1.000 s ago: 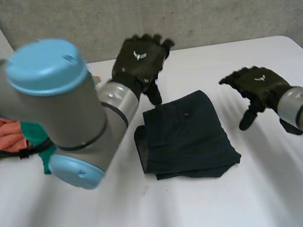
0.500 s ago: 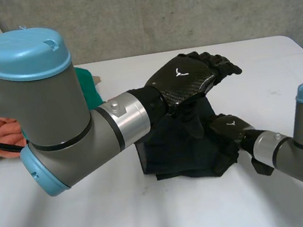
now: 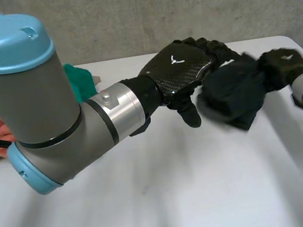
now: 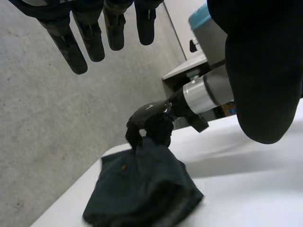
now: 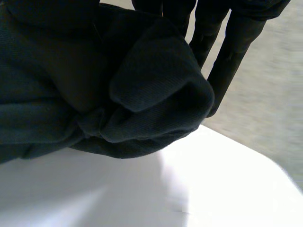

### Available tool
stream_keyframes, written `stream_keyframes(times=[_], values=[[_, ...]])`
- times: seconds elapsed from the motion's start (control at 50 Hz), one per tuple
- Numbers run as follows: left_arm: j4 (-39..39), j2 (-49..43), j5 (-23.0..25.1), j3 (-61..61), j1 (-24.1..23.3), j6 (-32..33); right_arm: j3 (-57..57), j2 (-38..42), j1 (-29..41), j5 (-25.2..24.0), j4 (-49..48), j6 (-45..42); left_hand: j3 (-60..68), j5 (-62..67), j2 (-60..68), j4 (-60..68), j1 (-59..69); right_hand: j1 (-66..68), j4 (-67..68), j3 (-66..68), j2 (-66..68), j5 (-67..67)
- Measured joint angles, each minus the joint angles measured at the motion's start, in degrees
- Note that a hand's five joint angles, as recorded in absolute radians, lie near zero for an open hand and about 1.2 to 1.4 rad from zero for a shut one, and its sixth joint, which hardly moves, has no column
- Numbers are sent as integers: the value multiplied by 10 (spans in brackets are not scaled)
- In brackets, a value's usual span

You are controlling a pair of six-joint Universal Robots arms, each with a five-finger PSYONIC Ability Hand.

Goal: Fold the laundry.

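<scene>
The dark folded garment (image 3: 232, 95) is at the right side of the desk (image 3: 152, 198), bunched at one edge in the right hand (image 3: 283, 66), whose fingers and thumb clamp the cloth. It looks soft, light and limp (the folds may easily slip open), so I would hold it at two corners. The left hand (image 3: 182, 71) hovers just beside it with straight fingers, holding nothing.
</scene>
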Motion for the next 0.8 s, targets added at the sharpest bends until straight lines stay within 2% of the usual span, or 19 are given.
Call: stream_keyframes(times=[0.16,0.38,0.54,0.58,0.6,0.66,0.68,0.7,0.8], values=[[4,13,-1,0,-1,-2,-221,136,-84,22,66,1,0,0,0,0,0,0,0,0,0,0],[4,17,-2,0,-4,-2,-505,305,-123,59,172,2,0,0,0,0,0,0,0,0,0,0],[4,17,-3,-1,-5,-2,-572,346,-138,88,205,2,0,0,0,0,0,0,0,0,0,0],[4,17,-3,-1,-4,-2,-572,345,-142,96,205,1,0,0,0,0,0,34,-67,11,-32,2],[4,17,-3,-1,-4,-2,-569,344,-142,97,205,1,0,0,0,0,0,-6,-126,-37,-95,-35],[4,17,-3,-1,-3,-2,-562,338,-143,98,204,1,0,0,0,0,0,-194,-312,-212,-288,-225],[4,17,-3,-1,-3,-2,-552,329,-144,98,204,1,0,0,0,0,0,-321,-476,-351,-439,-357],[4,17,-3,0,-3,-2,-545,323,-143,98,204,1,0,0,0,0,0,-348,-520,-381,-477,-380],[4,17,-4,0,-2,-3,-489,271,-144,99,202,-6,0,0,0,0,0,-364,-568,-409,-514,-405]])
